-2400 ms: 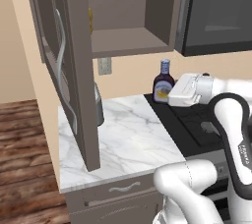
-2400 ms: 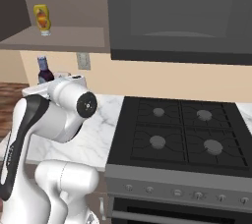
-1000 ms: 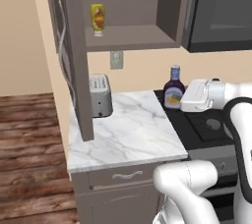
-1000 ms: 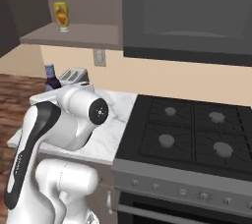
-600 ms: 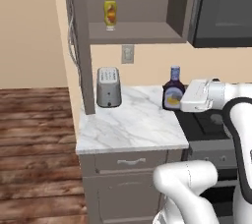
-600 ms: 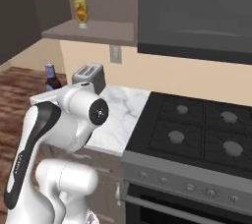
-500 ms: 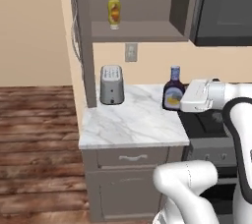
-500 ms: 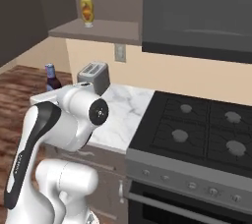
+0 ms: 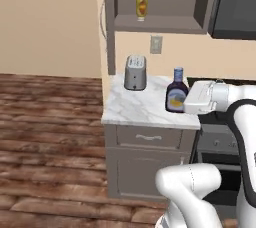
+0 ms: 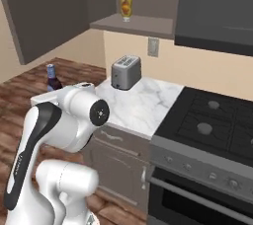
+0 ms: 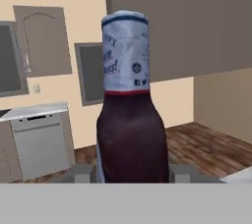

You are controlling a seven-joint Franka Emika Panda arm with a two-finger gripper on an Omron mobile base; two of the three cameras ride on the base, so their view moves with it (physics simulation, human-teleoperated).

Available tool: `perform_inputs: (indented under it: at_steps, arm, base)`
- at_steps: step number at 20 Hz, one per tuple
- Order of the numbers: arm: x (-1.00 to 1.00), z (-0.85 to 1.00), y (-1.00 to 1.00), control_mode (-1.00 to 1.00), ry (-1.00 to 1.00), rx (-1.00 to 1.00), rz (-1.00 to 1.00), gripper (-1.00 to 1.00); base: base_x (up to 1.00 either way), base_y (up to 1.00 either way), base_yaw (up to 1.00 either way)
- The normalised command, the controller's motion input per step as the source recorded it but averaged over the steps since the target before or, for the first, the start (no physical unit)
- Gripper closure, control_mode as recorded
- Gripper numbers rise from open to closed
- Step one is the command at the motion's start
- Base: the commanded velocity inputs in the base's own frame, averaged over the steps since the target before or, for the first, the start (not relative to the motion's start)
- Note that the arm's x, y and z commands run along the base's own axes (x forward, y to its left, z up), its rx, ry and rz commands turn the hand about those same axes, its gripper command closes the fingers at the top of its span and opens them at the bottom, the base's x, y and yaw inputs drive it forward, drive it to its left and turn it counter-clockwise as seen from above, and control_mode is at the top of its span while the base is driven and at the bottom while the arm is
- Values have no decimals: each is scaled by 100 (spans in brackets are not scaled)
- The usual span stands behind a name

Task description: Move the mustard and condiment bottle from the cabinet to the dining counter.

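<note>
My gripper (image 9: 180, 103) is shut on the condiment bottle (image 9: 176, 91), a dark purple-brown bottle with a pale cap, held upright in front of the small marble worktop. In the hand view the condiment bottle (image 11: 130, 120) stands close up between the fingertips (image 11: 82, 174). From the right base view the condiment bottle (image 10: 51, 78) rises just behind my arm's wrist. The yellow mustard (image 9: 141, 7) stands on the shelf of the open cabinet (image 9: 165, 23), well above and left of the gripper; the mustard (image 10: 126, 6) shows there too. The dining counter is out of view.
A silver toaster (image 9: 135, 71) sits on the small marble worktop (image 9: 142, 112) over grey base drawers. The black stove (image 10: 217, 120) is to its right, and the open cabinet door (image 10: 44, 12) swings out left. Wooden floor (image 9: 50, 137) stretches to the left.
The whole picture has shifted: the base has driven back and turned, so cabinet, toaster and worktop look farther off. The gripper keeps its hold on the condiment bottle.
</note>
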Motion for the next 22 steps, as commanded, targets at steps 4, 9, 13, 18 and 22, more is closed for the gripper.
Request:
perform_inputs:
  at_steps: [4,9,13,18,22]
  arm:
    - [0,0,0,100,0,0,0,100]
    - [0,0,0,100,0,0,0,100]
    - [0,0,0,100,0,0,0,100]
    - [0,0,0,100,0,0,0,100]
    - [0,0,0,100,0,0,0,100]
  base:
    - [-61,-2,34]
    - [-58,-1,36]
    - [-46,0,40]
    - [-32,0,43]
    - [-20,0,45]
